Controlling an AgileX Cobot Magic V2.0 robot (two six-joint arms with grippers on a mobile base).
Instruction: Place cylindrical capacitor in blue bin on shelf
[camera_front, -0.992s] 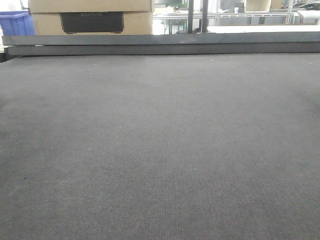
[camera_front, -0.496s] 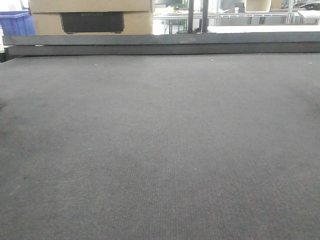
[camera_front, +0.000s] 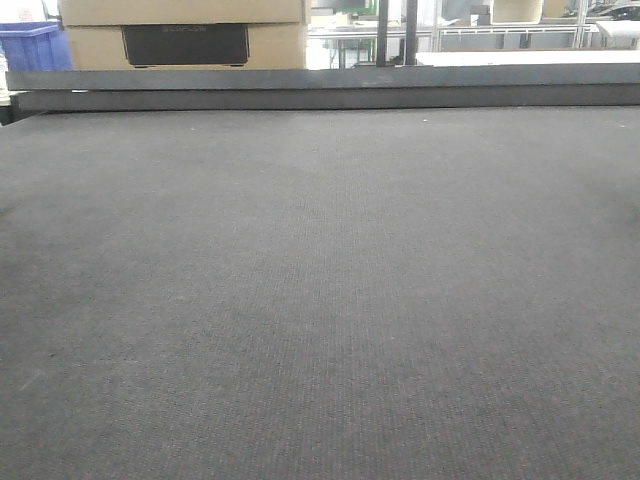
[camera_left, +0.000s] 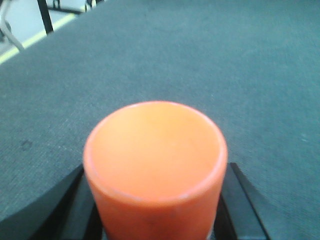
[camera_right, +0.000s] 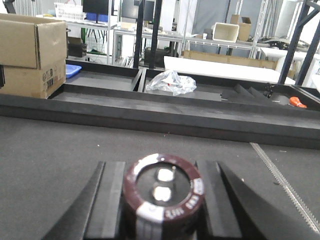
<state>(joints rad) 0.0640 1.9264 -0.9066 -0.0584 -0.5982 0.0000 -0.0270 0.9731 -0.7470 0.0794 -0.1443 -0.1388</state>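
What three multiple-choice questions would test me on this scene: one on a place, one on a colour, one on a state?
1. Where is the cylindrical capacitor?
A. in a glass jar
B. on a plate
C. between the fingers of the right gripper

2. What colour is the round object in the left gripper?
A. orange
B. green
C. white

3. What state is the right gripper in?
A. open and empty
B. shut on the capacitor
C. out of view

Answers:
1. C: the right wrist view shows black fingers on both sides of the capacitor.
2. A: the left wrist view shows the object is plainly orange.
3. B: the fingers sit tight against the capacitor's sides.
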